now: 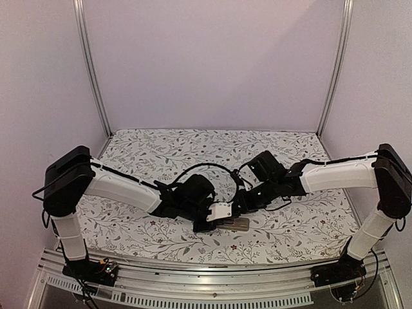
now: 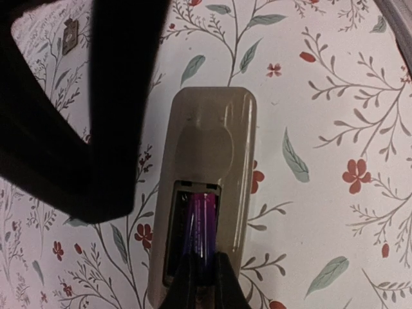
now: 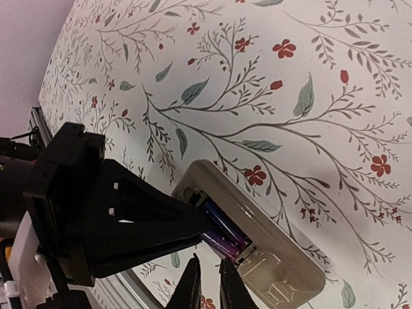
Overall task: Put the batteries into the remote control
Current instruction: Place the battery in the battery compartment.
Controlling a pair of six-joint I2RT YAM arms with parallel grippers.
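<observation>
Remote control [image 1: 235, 224] lies face down, grey-tan back up, on the floral cloth [image 1: 161, 148] at the lower centre of the top view, between the two gripper heads. Its cover is off and the battery bay [image 2: 175, 235] stands open in the lower middle of the left wrist view.

Loading is well under way but not finished. A purple battery [image 2: 203, 219] sits in the right-hand slot of the bay, and the left gripper [image 2: 205, 286], at the bottom edge of that frame, has its jaws pinched narrow on the near end of this cell, so I judge that it is being seated and has not been released. The slot on the left looks dark in that view. In the right wrist view two purple cylinders seem to lie side by side in the bay, so the second of the batteries [image 3: 222, 235] may already be in; the angle is too poor to be sure.

The right gripper [image 3: 207, 283], at the bottom centre of its own view, hovers just beside the remote with its jaws a slit apart and nothing between them.

Left to do: press the cells home and let go.

No brand or label can be read; faint moulded marks near the remote's end are too small to make out
</observation>
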